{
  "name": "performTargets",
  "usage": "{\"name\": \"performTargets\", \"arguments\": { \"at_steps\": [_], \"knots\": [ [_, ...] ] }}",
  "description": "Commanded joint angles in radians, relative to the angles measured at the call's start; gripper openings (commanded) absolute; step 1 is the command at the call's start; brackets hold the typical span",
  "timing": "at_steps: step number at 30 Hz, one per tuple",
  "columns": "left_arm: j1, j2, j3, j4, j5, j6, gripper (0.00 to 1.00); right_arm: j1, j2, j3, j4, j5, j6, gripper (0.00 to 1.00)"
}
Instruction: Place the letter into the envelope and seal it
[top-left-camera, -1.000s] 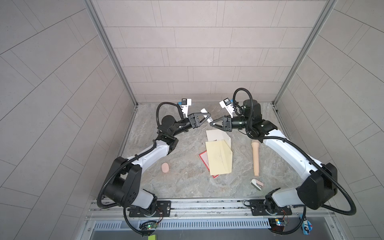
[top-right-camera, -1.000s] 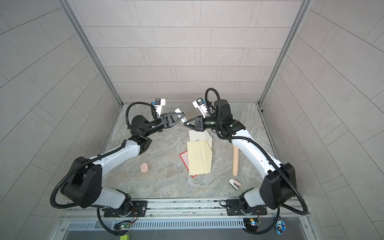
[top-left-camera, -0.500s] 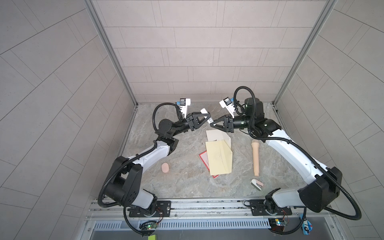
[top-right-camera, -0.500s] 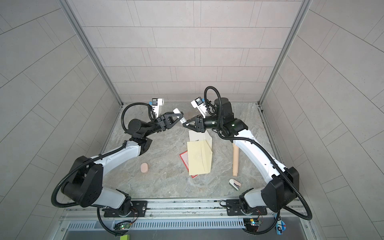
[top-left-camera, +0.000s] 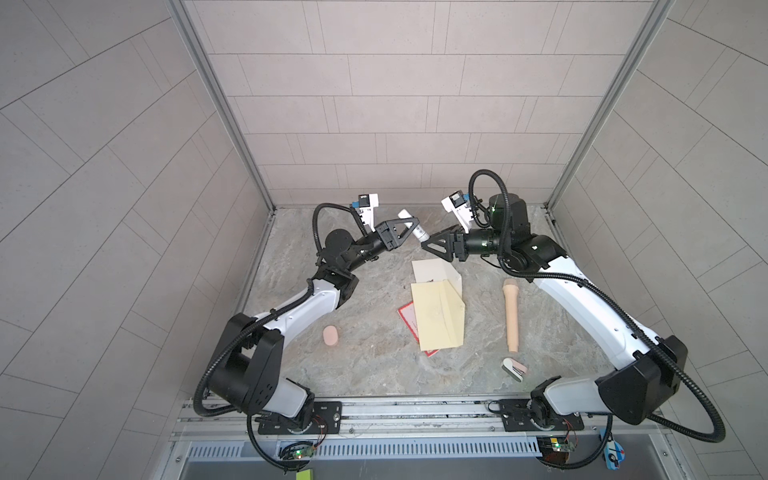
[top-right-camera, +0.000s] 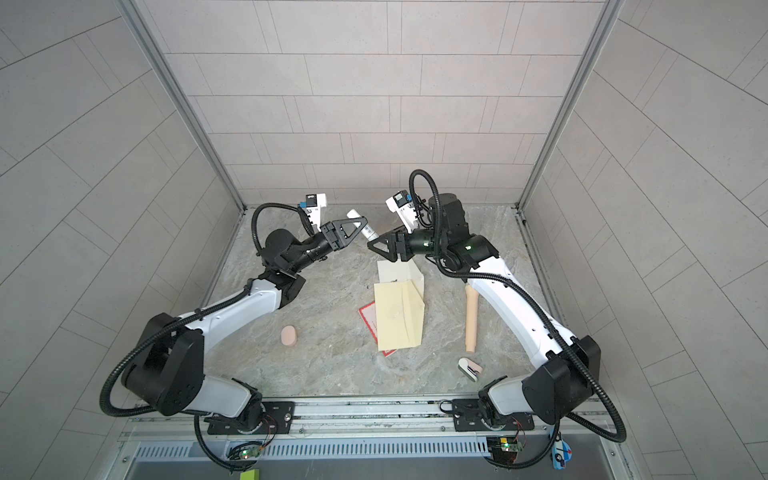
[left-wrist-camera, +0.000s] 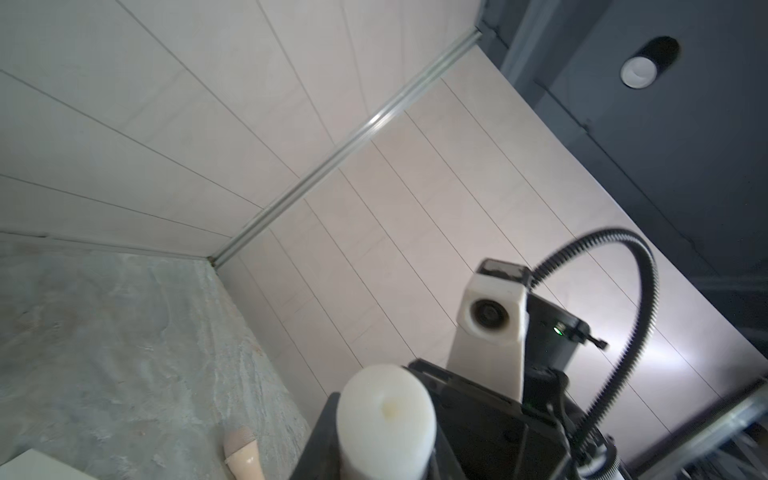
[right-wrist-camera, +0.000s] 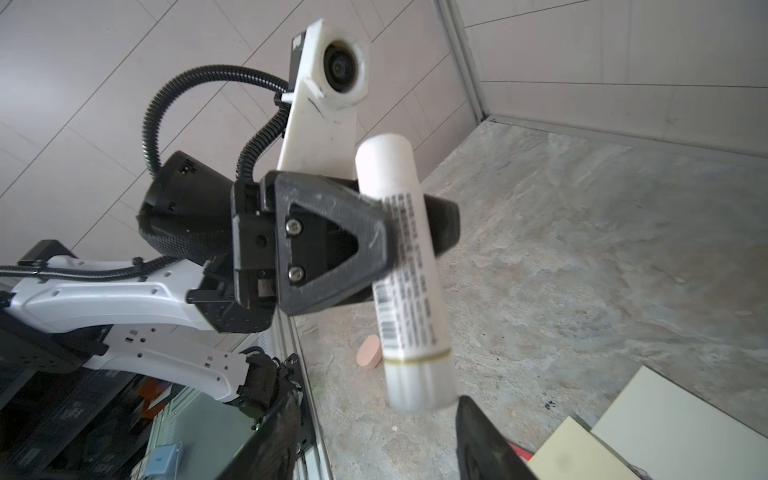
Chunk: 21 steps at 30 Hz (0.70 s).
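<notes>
top views: in both, the off-white envelope (top-left-camera: 434, 270) (top-right-camera: 397, 270) lies flat on the marbled table (top-left-camera: 365, 374), toward the back, its near part under a pale yellow paper (top-left-camera: 438, 324). the letter i cannot pick out. raised just beyond the envelope, the left gripper (top-left-camera: 409, 227) is clamped on a tilted white glue stick (right-wrist-camera: 409, 291). the right gripper (top-left-camera: 428, 245), fingers spread and gripping nothing, sits just beside the stick's lower end.

1. Grey marbled tabletop (top-left-camera: 357, 266).
2. Centre: cream envelope (top-left-camera: 438, 322) lay overlapping the white letter (top-left-camera: 430, 270) and a red-edged card (top-left-camera: 407, 322).
3. Right: beige rod (top-left-camera: 511, 316); nearer, a small white-pink item (top-left-camera: 514, 368).
4. Left, near: pink oval (top-left-camera: 331, 336).
</notes>
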<state>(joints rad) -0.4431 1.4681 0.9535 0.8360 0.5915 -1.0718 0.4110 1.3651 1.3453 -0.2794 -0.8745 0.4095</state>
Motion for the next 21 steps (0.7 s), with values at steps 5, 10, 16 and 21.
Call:
{"name": "performTargets", "arguments": {
  "at_steps": [5,10,16,21],
  "knots": [
    [0.011,0.002,0.149,-0.373,-0.175,-0.117,0.00,-0.031,-0.053,-0.124,0.425,0.164,0.316,0.66],
    [0.002,0.053,0.129,-0.186,-0.162,-0.313,0.00,-0.029,-0.010,-0.157,0.543,0.193,0.424,0.64],
    [-0.006,0.085,0.137,-0.098,-0.162,-0.355,0.00,-0.025,0.028,-0.178,0.611,0.211,0.480,0.62],
    [-0.019,0.102,0.147,-0.040,-0.167,-0.380,0.00,-0.023,0.052,-0.195,0.635,0.244,0.502,0.61]
  ]
}}
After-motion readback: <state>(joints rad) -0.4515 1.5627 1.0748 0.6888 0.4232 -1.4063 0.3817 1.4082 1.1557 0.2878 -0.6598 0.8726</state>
